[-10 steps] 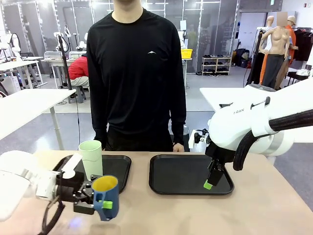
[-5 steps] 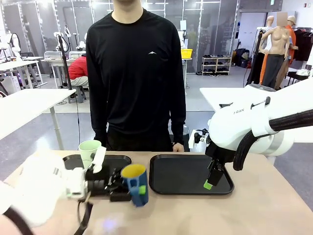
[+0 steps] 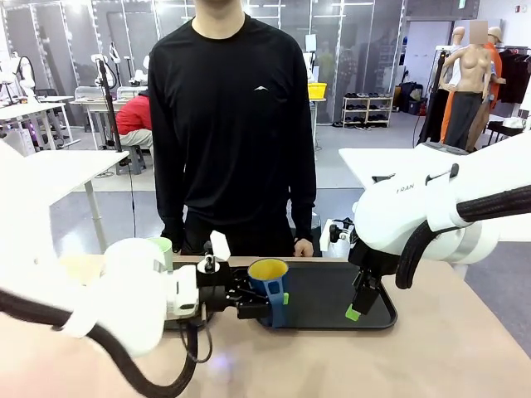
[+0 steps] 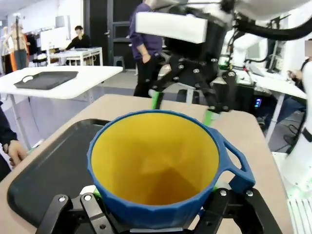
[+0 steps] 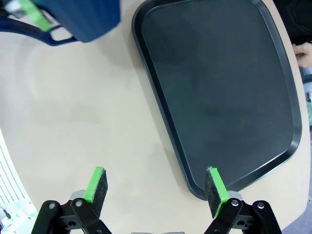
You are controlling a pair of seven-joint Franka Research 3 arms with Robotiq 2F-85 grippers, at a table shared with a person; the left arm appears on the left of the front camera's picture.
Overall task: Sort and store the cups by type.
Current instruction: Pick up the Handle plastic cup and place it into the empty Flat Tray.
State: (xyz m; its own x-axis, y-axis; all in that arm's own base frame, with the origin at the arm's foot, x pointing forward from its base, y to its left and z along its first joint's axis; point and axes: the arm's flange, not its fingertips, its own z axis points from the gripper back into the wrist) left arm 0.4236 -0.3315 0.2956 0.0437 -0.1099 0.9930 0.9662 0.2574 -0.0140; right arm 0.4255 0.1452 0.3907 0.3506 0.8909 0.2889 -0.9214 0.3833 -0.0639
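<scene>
Carrying the mug (image 3: 270, 286) clamped in its left gripper (image 3: 259, 297), the arm has swung from lower left to frame centre, apparently toward the empty tray (image 3: 332, 311); right gripper (image 5: 155, 187) gapes idle.

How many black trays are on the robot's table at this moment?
2. One tray lies to the right, under the open right gripper. The other tray lies to the left, mostly hidden behind the left arm, which carries the blue mug.

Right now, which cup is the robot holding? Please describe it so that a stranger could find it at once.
Look at the black tray on the robot's right half of the table. At its near left edge the left gripper holds the mug in the air. It is dark blue with a handle and yellow inside; the tumbler is pale green.
</scene>
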